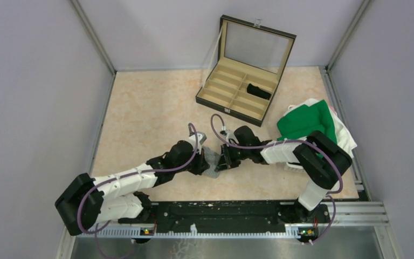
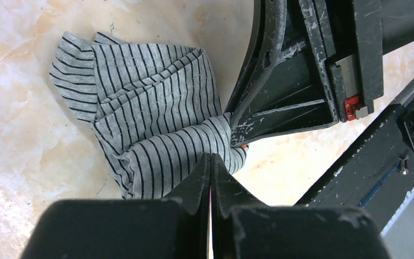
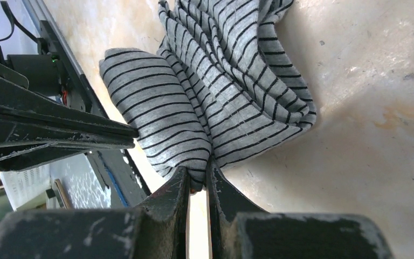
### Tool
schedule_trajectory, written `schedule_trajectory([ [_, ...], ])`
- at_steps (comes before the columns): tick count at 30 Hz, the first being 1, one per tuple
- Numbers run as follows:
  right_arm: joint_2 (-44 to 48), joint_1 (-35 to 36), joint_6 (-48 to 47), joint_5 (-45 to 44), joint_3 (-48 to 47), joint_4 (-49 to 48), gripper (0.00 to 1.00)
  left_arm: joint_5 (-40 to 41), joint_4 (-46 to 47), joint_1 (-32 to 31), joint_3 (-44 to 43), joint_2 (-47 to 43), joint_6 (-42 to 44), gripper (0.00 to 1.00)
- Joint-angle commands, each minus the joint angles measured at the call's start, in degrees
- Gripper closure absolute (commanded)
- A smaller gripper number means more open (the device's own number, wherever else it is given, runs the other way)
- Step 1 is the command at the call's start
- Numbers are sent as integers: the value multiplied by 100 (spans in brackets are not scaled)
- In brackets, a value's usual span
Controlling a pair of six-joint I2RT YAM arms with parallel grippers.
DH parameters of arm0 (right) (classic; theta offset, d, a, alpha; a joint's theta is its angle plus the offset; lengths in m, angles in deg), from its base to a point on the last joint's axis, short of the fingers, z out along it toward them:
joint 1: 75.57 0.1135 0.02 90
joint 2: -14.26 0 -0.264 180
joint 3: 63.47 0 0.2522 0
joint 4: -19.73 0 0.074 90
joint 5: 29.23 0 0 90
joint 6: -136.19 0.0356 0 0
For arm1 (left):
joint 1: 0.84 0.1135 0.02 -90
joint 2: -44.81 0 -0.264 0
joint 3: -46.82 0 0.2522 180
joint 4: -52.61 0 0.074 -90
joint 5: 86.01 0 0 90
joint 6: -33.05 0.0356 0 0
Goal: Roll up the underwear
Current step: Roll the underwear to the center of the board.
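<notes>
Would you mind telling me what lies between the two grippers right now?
The striped grey underwear, pinched by the right gripper; the top view shows it.

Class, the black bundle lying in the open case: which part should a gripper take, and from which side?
Grip the black bundle at its middle, from straight above, closing across its short width. It lies lengthwise in a narrow compartment of the case, so dividers likely block sideways approaches.

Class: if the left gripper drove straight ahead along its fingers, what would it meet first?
The striped grey underwear, bunched right at the tips of the left gripper. The right gripper sits just beside that line, though depth is unclear.
</notes>
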Motion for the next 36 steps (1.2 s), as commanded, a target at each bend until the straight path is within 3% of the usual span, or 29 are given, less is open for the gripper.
schedule_trajectory([
  [1, -135, -78, -127, -510, -81, 599, 100, 180, 369, 6, 55, 162, 79, 100],
  [7, -73, -78, -92, -530, -64, 542, 92, 758, 313, 6, 314, 324, -143, 100],
  [13, 458, -77, -98, -682, -14, 699, 67, 981, 259, 6, 654, 153, -355, 100],
  [16, 835, -76, -137, -899, -97, 953, 62, 991, 242, 4, 739, 71, -403, 100],
  [20, 1224, -74, -191, -1339, -302, 1306, 64, 961, 260, 6, 766, 74, -414, 100],
  [26, 1078, -71, -144, -1229, -599, 998, 87, 967, 268, 6, 756, 90, -425, 100],
  [36, 82, -55, 60, -899, -834, 197, 94, 987, 295, 6, 765, 132, -475, 100],
])
